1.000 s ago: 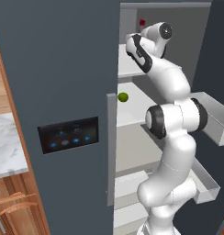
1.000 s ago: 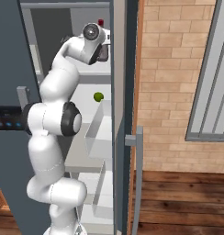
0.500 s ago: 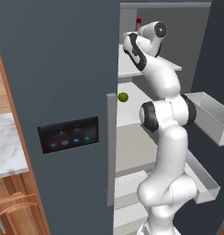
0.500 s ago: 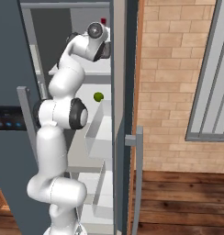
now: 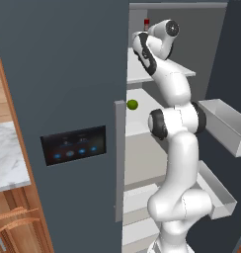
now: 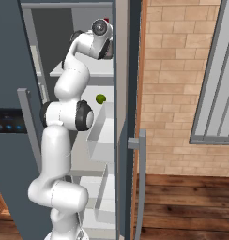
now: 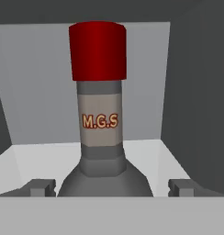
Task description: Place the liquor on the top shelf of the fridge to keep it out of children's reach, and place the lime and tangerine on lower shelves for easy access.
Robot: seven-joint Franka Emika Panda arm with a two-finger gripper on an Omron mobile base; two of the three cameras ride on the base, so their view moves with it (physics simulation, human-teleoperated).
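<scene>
the liquor (image 7: pixel 98 124) stands upright on the fridge's top shelf (image 7: pixel 31 158), the gripper (image 7: pixel 111 186) released — fingertips apart at 9 and 3 o'clock. the lime (image 5: pixel 133 104) rests on a lower shelf (image 5: pixel 135 127) (tangerine placement remains, by this judgement).

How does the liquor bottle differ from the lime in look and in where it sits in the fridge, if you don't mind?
The liquor bottle is tall, grey glass with a red cap; the lime is small, round and green. The bottle stands on the top shelf; the lime lies one shelf lower. Both sit inside the fridge.
</scene>
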